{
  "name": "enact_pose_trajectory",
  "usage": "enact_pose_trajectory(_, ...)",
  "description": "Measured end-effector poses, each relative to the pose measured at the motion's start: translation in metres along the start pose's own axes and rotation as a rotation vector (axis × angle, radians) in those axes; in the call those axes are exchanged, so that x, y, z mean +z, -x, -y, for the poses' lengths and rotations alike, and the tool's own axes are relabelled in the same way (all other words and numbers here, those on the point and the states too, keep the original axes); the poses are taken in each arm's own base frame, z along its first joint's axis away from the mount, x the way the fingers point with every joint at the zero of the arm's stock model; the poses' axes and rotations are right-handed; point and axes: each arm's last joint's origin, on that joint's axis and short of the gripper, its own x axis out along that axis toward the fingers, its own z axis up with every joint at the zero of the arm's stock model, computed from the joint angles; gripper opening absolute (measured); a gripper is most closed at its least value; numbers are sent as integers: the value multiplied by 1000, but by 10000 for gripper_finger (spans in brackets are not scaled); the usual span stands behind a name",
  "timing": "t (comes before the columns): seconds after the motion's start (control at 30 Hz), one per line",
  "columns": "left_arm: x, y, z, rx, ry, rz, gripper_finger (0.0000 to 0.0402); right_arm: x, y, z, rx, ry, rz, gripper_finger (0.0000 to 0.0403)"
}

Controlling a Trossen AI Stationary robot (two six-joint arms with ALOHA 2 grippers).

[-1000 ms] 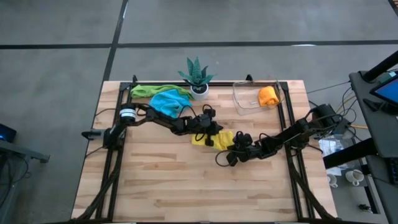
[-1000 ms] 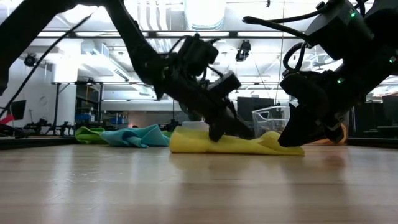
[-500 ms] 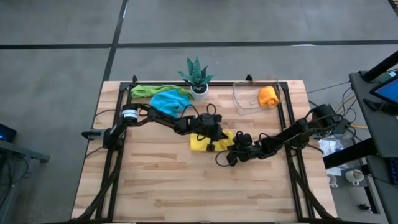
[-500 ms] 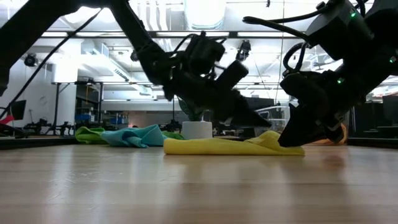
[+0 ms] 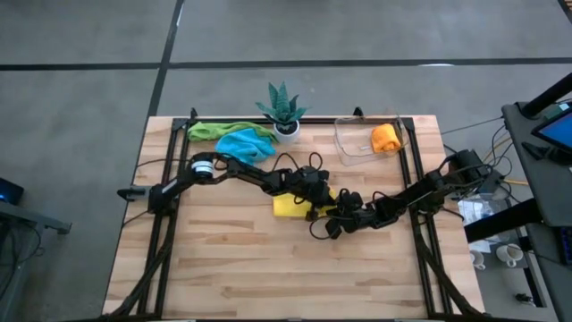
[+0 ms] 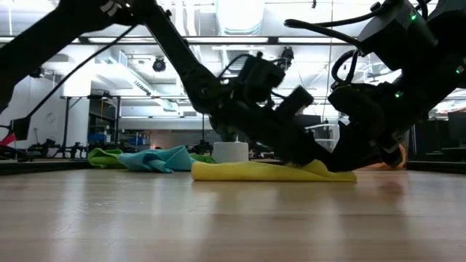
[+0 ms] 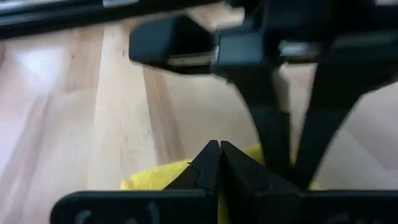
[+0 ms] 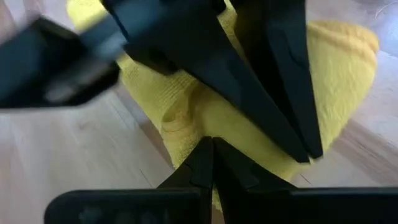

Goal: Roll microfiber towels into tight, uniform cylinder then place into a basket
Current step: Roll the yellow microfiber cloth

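Both claws closed, tips down on the yellow towel (image 5: 288, 206) mid-bench (image 5: 232, 268). Left claw (image 5: 319, 199) meets right claw (image 5: 336, 213) at the towel's right end; grip unclear. Blue towel (image 5: 241, 143) and green towel (image 5: 214, 131) lie far left. Orange roll (image 5: 385, 138) is in the clear basket (image 5: 350, 143), far right.

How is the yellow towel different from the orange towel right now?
The yellow towel lies low and spread on the wooden table, while the orange towel sits bunched into a compact lump. The yellow one is out in the open mid-table; the orange one is inside the clear basket at the far edge. Both claws, left claw and right claw, are shut at the yellow towel; none is near the orange one. Both are plain, bright cloths.
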Motion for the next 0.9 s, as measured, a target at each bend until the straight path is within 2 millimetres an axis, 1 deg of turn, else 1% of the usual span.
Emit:
enact_pose_trajectory(0.1, -6, -10, -6, 10, 8, -15, 0, 0, 0, 0, 0, 0, 0, 9)
enact_pose_trajectory(0.23, -9, -14, -13, 39, 19, -25, 0, 0, 0, 0, 0, 0, 0, 9)
enact_pose_trajectory(0.6, -15, -5, -31, 70, 46, -54, 0, 0, 0, 0, -6, 3, 4, 9)
enact_pose_trajectory(0.9, -19, -1, -40, 112, 56, -67, 0, 0, 0, 1, -8, 4, 5, 9)
